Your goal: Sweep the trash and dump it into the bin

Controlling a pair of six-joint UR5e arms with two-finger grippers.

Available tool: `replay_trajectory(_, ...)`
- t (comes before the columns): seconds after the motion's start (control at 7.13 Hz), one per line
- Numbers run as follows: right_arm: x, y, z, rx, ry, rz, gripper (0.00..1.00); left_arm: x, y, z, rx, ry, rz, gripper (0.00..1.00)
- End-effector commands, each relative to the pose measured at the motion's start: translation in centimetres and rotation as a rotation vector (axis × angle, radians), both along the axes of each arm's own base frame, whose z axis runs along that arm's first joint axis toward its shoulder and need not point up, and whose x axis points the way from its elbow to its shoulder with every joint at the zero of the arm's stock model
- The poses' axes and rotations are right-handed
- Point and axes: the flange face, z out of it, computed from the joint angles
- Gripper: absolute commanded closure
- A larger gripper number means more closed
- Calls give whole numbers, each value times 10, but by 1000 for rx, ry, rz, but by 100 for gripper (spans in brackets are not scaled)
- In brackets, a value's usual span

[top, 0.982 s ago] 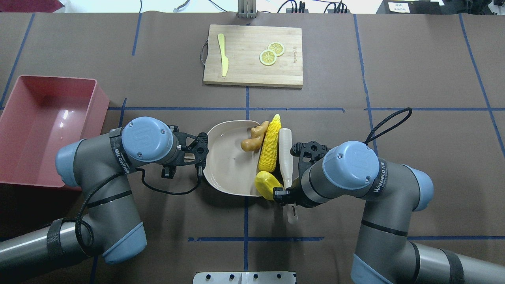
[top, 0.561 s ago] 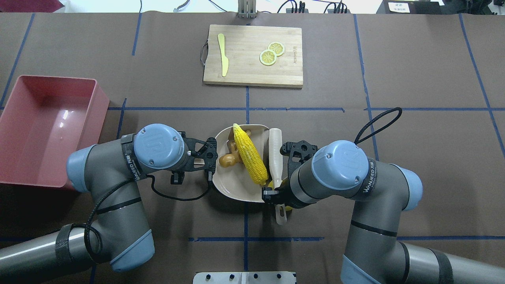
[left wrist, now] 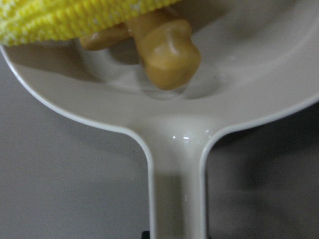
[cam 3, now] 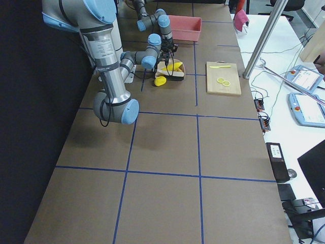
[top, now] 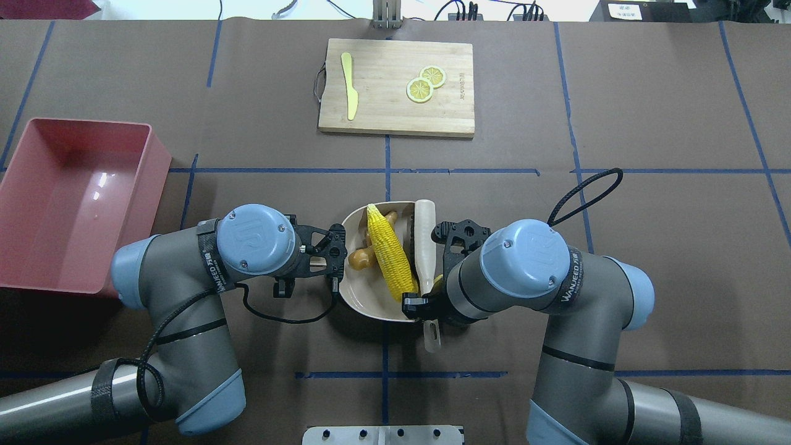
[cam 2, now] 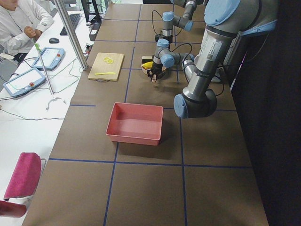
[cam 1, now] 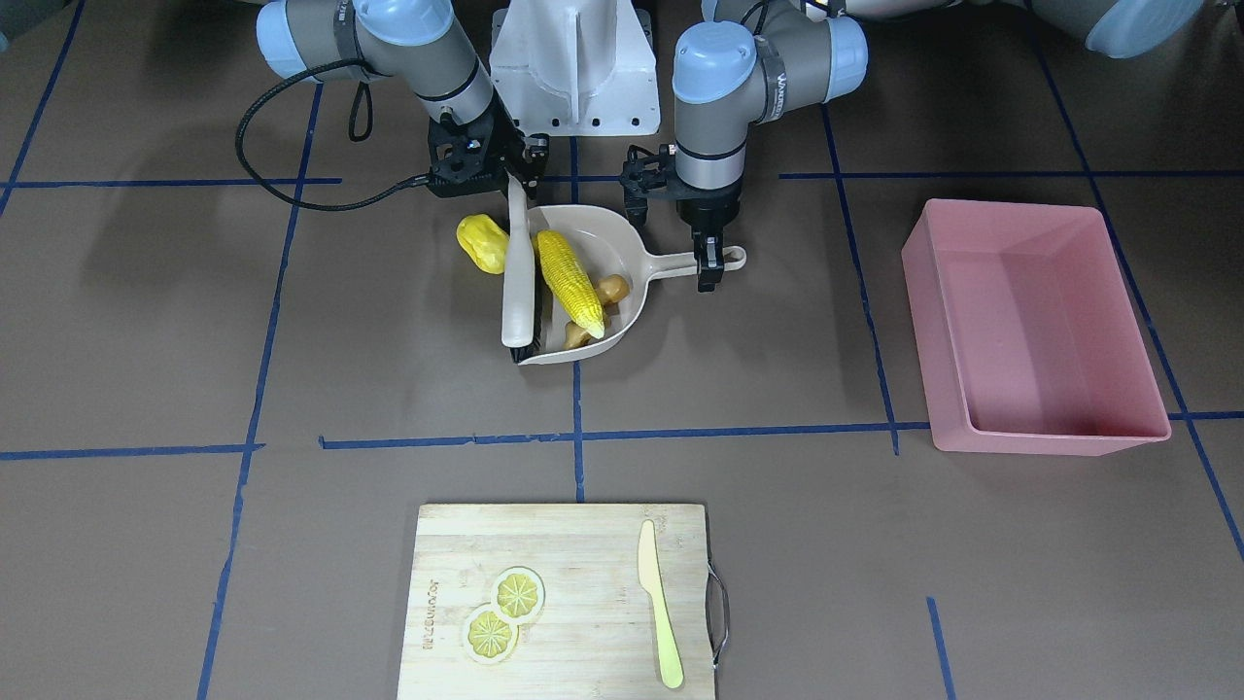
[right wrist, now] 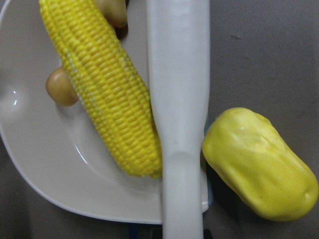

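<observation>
The pink bin [cam 1: 1050, 437] stood on the table well apart from the work, off to the robot's left. The beige dustpan [cam 1: 604, 241] rested near the table's middle with its handle clamped between the closed fingers of the left gripper [cam 1: 708, 267]. The right gripper [cam 1: 510, 175] was closed on the handle of the white brush [cam 1: 518, 282], whose head lay along the pan's open edge. The corn cob [cam 1: 571, 282] lay inside the pan against the brush, the lumpy yellow potato piece [cam 1: 483, 243] sat outside the pan on the brush's other side, touching it, and the ginger root [cam 1: 610, 289] lay in the pan, partly beneath the cob.
</observation>
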Motion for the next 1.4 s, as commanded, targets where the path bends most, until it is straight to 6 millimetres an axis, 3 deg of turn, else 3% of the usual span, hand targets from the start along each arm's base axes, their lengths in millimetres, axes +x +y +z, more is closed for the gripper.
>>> replay_trajectory(0.0, 22, -16, -3, -9, -16, 18, 99, -2, 0, 5, 0, -3, 0, 92)
replay_trajectory(0.14, 38, -25, 4, -27, -16, 21, 99, -2, 0, 5, 0, -3, 1, 92)
replay_trajectory(0.42, 89, -46, 14, -72, -32, 37, 99, -3, 0, 4, 0, -1, -1, 92)
replay_trajectory(0.56, 108, -32, 37, -88, -7, 31, 99, -2, 1, 3, -1, -1, 0, 92)
replay_trajectory(0.7, 117, -12, 51, -99, 13, 8, 99, -2, 0, 3, 1, -1, 0, 92)
replay_trajectory(0.84, 111, 8, 58, -109, 46, -22, 99, -6, -5, 4, 15, -12, -9, 92)
replay_trajectory(1.12, 106, 16, 59, -110, 51, -39, 99, -11, -9, 6, 69, -67, 47, 92)
replay_trajectory(1.26, 103, 21, 60, -120, 54, -44, 99, -13, -8, -4, 88, -110, 88, 92)
